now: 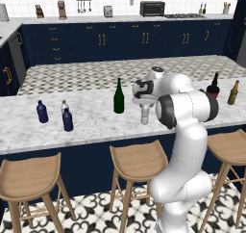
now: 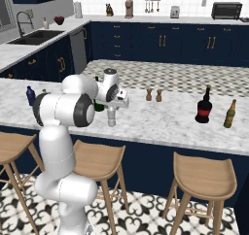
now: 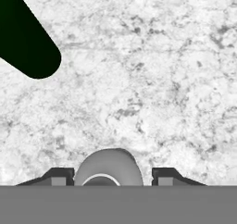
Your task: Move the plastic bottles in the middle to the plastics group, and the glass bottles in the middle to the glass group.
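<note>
The clear-whitish plastic bottle (image 1: 144, 117) stands on the marble counter (image 1: 91, 126), right of the tall green glass bottle (image 1: 118, 97). My gripper (image 1: 144, 108) has come down over it, open, with a finger on each side. In the hand view the bottle's rounded top (image 3: 109, 166) sits between the fingertips (image 3: 59, 176), with a slight gap on the right. The plastics group at the left holds two navy bottles (image 1: 42, 111) (image 1: 67, 120) and a clear one (image 1: 64, 107). The glass group at the right is a red-labelled dark bottle (image 1: 213, 86) and an amber bottle (image 1: 233, 93).
In the right base view my arm partly hides the green bottle (image 2: 98, 106). Two small shakers (image 2: 149, 94) stand further back on the counter. Wooden stools (image 1: 137, 162) line the counter's near side. The green bottle's dark body (image 3: 28, 42) crosses the hand view's upper left.
</note>
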Controlling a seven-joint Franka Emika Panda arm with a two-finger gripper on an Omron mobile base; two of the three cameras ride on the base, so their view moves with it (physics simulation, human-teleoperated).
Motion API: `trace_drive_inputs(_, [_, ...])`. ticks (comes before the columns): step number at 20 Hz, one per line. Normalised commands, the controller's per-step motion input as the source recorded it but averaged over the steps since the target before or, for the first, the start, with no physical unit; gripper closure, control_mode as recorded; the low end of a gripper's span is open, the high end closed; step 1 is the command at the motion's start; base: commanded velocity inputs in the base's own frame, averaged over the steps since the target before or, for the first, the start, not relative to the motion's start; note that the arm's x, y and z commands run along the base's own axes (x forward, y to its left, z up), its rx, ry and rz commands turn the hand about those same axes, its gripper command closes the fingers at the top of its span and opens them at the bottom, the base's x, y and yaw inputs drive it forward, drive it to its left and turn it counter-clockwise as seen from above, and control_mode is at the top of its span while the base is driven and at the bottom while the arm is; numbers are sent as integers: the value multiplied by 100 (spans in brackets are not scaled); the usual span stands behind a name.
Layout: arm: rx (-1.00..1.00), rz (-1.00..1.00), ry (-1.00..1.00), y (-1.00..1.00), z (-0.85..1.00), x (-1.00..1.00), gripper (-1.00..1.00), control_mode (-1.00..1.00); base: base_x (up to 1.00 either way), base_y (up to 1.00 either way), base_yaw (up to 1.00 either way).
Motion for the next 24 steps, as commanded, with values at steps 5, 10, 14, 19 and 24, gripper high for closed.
trace_drive_inputs(5, [0, 0, -3, -22, 10, -27, 100, -100, 0, 0, 0])
trace_drive_inputs(10, [0, 0, -1, 46, 40, -51, 100, -100, 0, 0, 0])
trace_drive_inputs(14, [0, 0, 0, 89, 15, -34, 100, -100, 0, 0, 0])
trace_drive_inputs(19, [1, 0, 3, 100, 7, -9, 100, -100, 0, 0, 0])
trace_drive_inputs(24, [1, 0, 0, 100, 6, 1, 100, -100, 0, 0, 0])
